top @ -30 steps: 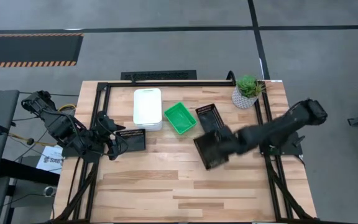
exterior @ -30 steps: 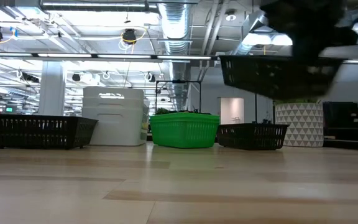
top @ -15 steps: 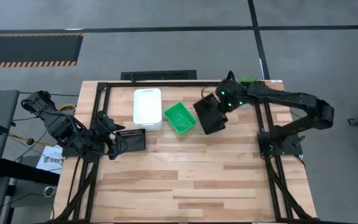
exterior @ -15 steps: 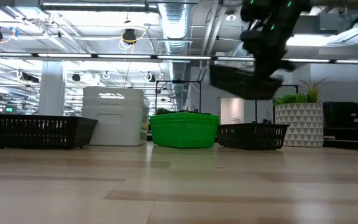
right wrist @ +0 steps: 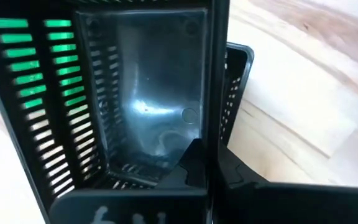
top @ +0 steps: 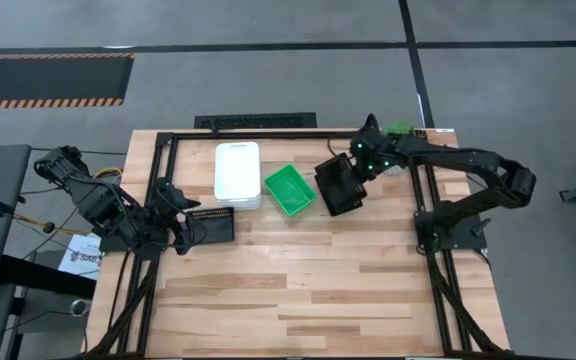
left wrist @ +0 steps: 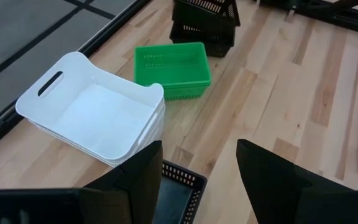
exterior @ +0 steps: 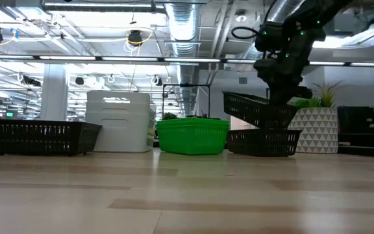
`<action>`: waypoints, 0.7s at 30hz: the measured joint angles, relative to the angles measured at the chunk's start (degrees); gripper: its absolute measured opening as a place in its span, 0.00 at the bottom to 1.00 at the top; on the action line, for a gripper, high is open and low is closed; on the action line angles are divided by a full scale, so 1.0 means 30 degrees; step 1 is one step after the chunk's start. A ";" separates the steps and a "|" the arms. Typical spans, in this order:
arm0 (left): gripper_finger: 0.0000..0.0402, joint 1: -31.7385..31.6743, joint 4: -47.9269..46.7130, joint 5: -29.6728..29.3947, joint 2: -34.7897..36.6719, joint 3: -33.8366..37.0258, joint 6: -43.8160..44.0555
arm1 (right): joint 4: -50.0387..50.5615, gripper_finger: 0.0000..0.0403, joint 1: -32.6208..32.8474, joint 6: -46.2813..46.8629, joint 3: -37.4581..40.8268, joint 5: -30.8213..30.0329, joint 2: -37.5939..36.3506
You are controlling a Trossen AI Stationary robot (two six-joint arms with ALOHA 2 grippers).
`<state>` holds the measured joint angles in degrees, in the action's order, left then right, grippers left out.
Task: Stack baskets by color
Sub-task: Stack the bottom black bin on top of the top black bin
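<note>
Step in hand: nesting black on black. The right gripper [exterior: 279,97], jaws clamped on a tilted black basket [exterior: 255,109], holds it just above the second black basket [exterior: 263,142] resting on the worktop [top: 318,290]. Next: level, lower, release. The left gripper [left wrist: 197,171] waits with jaws wide over the third black basket [top: 211,224].

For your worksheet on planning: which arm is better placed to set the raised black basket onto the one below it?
Right. Its end effector holds the raised basket tilted just above the lower one; the left end effector sits by another black basket.
</note>
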<state>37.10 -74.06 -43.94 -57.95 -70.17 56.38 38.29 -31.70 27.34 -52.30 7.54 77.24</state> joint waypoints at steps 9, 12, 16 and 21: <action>0.49 0.0002 0.0000 -0.0124 0.0000 0.0000 0.0000 | -0.0960 0.02 -0.0607 0.0827 0.0773 0.0558 -0.0011; 0.49 -0.0003 0.0000 -0.0131 0.0000 0.0000 0.0000 | -0.0962 0.01 -0.0547 0.1317 0.1155 0.0625 -0.0011; 0.49 0.0001 0.0000 -0.0139 0.0000 0.0000 -0.0017 | -0.0858 0.03 -0.0399 0.1878 0.1534 0.0942 -0.0004; 0.49 0.0002 0.0000 -0.0146 0.0000 0.0000 -0.0015 | -0.1043 0.08 -0.0264 0.1936 0.1540 0.0966 -0.0004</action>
<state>37.10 -74.06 -44.38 -57.95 -70.17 56.34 35.16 -32.49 33.15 -47.68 10.44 77.23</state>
